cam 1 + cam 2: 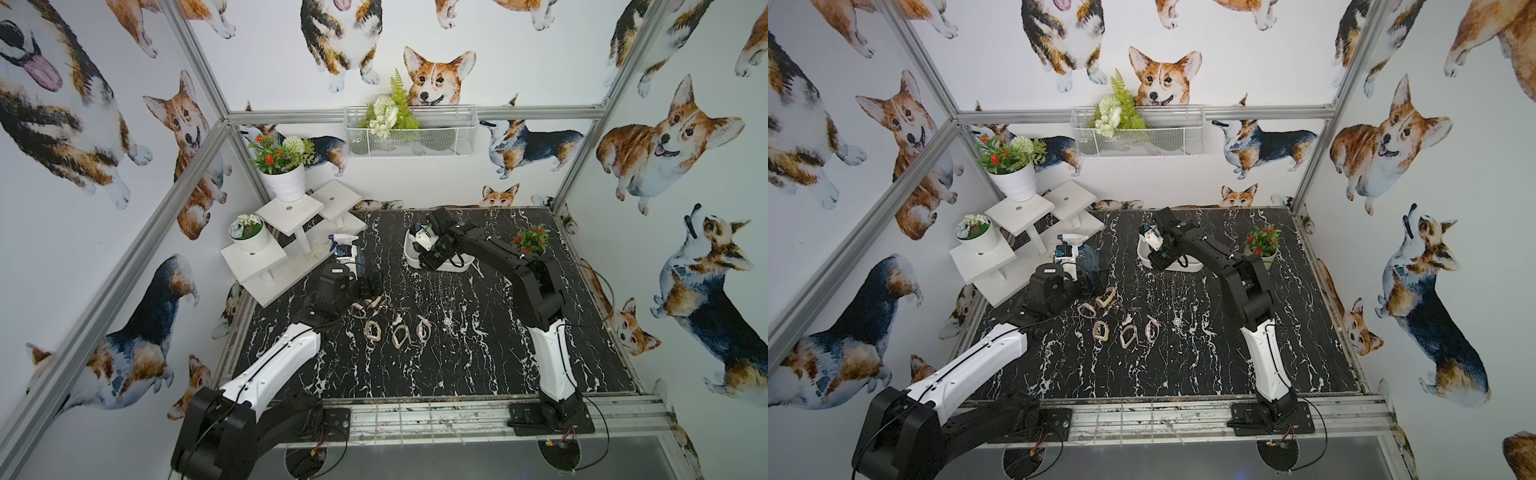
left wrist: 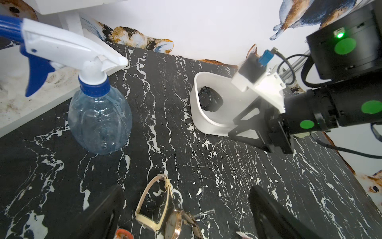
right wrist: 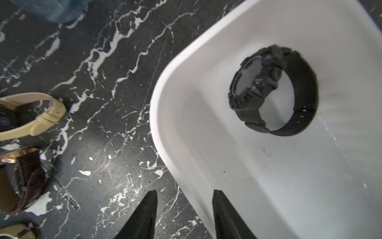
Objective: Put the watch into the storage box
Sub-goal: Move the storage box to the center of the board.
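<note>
Inside storage box: one black watch | tabletop: one spray bottle

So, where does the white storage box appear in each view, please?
In a top view: storage box toward the table's back, partly under the right arm.
In a top view: same place.
Left wrist: box beyond the spray bottle, black watch inside.
Right wrist: box close up, just past the fingertips, watch inside.
Shared landmark: the spray bottle.
</note>
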Robot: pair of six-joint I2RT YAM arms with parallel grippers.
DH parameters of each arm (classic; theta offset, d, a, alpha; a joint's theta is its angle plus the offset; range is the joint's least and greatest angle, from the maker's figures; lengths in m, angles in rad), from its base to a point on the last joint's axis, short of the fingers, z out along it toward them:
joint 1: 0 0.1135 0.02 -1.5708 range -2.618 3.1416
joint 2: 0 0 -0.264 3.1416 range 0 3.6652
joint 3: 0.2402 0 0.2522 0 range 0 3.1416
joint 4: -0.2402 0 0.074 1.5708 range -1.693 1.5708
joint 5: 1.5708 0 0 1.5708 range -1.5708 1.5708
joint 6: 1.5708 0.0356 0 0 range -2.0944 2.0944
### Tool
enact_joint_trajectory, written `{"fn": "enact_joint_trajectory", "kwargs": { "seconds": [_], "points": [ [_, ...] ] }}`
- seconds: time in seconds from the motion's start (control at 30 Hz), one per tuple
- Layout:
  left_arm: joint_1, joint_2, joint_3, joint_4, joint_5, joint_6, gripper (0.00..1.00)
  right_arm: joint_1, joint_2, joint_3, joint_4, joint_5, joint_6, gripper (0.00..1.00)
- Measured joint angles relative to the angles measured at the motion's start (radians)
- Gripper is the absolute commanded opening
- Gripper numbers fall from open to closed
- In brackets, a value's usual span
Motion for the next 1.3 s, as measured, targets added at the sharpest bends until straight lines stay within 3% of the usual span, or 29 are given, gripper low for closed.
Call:
{"fn": "enact_joint_trajectory", "kwargs": {
  "seconds": [0.17, 0.43, 0.57, 1.1, 1.23, 1.3],
  "points": [
    [0.0, 0.005, 0.0, 0.001, 0.0, 0.0, 1.0, 0.012, 0.021, 0.019, -0.01, 0.049, -0.037, 0.47],
    [0.0, 0.021, 0.002, -0.003, -0.001, 0.002, 1.0, 0.012, 0.045, 0.044, -0.022, 0.065, -0.098, 0.22],
    [0.0, 0.021, 0.008, -0.006, -0.004, 0.005, 1.0, 0.013, 0.045, 0.045, -0.027, 0.062, -0.097, 0.16],
    [0.0, 0.014, 0.008, -0.006, -0.004, 0.008, 1.0, 0.083, -0.108, -0.2, 0.008, -0.024, -0.172, 0.08],
    [0.0, 0.014, 0.008, -0.006, -0.004, 0.008, 1.0, 0.114, -0.153, -0.272, 0.03, -0.054, -0.216, 0.09],
    [0.0, 0.014, 0.008, -0.007, -0.004, 0.008, 1.0, 0.123, -0.157, -0.283, 0.036, -0.058, -0.227, 0.15]
  ]
}}
